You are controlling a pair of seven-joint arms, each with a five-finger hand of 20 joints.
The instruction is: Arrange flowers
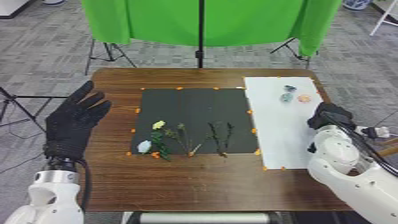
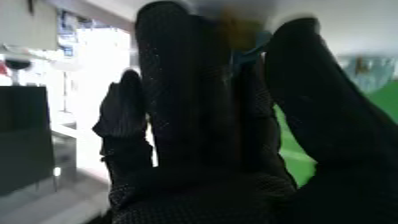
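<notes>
In the head view the left hand [image 1: 71, 122] is open at the table's left side. The right hand [image 1: 327, 116] is over the table's right edge beside the white sheet [image 1: 277, 135]. On that sheet are a dark blue flower [image 1: 290, 88], a pale teal one [image 1: 286, 98] and a peach one [image 1: 305, 98]. The black mat [image 1: 200, 102] holds a yellow flower [image 1: 158, 125], a white flower [image 1: 144, 146], green leaves [image 1: 160, 142] and thin dark stems [image 1: 216, 137]. In the right wrist view the right hand [image 2: 200, 145] has straight fingers; a partly hidden blue piece [image 2: 251, 54] shows between them.
The brown wooden table [image 1: 204, 187] has small orange tape marks around the mat and sheet. Behind it hang a green cloth [image 1: 209, 25] and dark stands. A pale teal thing [image 2: 369, 70] is beyond the thumb in the right wrist view.
</notes>
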